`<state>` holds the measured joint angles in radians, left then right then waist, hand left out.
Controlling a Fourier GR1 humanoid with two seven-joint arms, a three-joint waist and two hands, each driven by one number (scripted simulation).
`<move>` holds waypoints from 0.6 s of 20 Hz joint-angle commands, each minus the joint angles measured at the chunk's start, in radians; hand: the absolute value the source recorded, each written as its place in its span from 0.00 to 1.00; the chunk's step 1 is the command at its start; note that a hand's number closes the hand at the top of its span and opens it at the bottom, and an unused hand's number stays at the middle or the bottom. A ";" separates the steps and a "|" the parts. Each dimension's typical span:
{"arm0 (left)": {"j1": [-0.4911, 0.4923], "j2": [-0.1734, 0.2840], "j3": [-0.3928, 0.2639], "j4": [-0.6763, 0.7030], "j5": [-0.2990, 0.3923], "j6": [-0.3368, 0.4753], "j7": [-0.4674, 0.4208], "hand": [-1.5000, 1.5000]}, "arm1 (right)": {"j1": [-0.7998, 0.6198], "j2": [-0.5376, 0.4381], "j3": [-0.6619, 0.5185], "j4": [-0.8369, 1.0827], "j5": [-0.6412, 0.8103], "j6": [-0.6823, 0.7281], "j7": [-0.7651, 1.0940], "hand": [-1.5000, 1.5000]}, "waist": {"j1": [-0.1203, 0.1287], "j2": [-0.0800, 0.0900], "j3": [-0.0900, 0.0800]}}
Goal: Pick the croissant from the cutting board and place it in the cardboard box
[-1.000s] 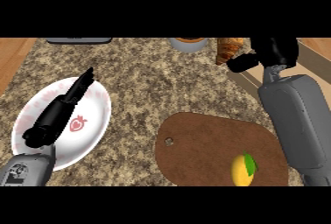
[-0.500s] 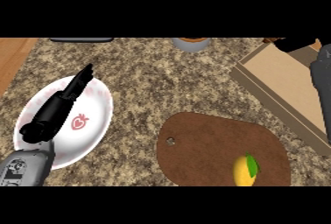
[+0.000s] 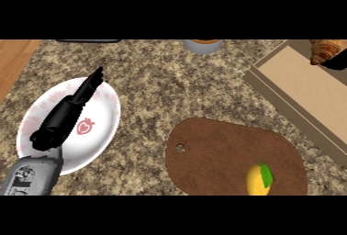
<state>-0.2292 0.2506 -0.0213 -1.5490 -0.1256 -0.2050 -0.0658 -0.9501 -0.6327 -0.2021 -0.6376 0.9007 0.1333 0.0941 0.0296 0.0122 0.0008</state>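
Observation:
The croissant (image 3: 322, 50) hangs over the far right part of the open cardboard box (image 3: 298, 89), at the view's top right corner. Only a black sliver of my right hand (image 3: 337, 63) shows beside and under it, curled on the pastry. The brown cutting board (image 3: 217, 158) lies at the lower middle with no croissant on it. My left hand (image 3: 71, 108) rests open over the white plate, fingers straight and pointing away from me.
A yellow fruit with a green leaf (image 3: 259, 179) lies on the board's near right part. The white plate (image 3: 102, 133) with a red heart mark sits at the left. A round pot (image 3: 203, 45) stands at the far edge. A wooden strip (image 3: 13, 59) borders the counter's left.
My right arm has swung away to the right and out of most of the view, uncovering the cardboard box. The croissant went with it and now hangs over the box. The left hand stayed put.

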 commanded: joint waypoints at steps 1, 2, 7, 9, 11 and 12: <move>-0.043 -0.006 0.000 0.029 -0.006 -0.004 0.003 0.50 | -0.040 -0.042 -0.007 0.166 0.000 0.070 -0.082 1.00 | 0.003 0.003 0.000; -0.039 -0.021 -0.005 0.029 -0.014 0.013 0.010 0.50 | -0.004 -0.082 -0.005 0.192 0.004 0.080 -0.152 1.00 | 0.003 0.005 0.001; -0.067 0.025 0.038 0.010 0.022 -0.033 0.041 0.50 | 0.001 -0.106 0.021 0.292 0.034 0.163 -0.195 0.00 | 0.000 0.001 0.001; -0.063 0.022 0.048 0.041 0.026 -0.032 0.003 0.50 | -0.033 -0.112 0.037 0.318 0.039 0.221 -0.273 0.00 | 0.007 0.003 0.001; 0.011 0.034 0.048 0.023 0.025 -0.048 -0.035 0.50 | -0.048 -0.131 0.017 0.335 0.023 0.228 -0.336 0.00 | 0.011 0.002 0.001; -0.048 -0.011 0.000 0.027 -0.012 -0.013 0.014 0.50 | -0.048 -0.129 -0.006 0.342 -0.003 0.221 -0.400 0.00 | 0.012 0.008 0.002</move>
<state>-0.2579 0.2595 0.0022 -1.5318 -0.1157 -0.2283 -0.0603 -0.9791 -0.7404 -0.1879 -0.3420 0.9214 0.3179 -0.1769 0.0374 0.0154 0.0022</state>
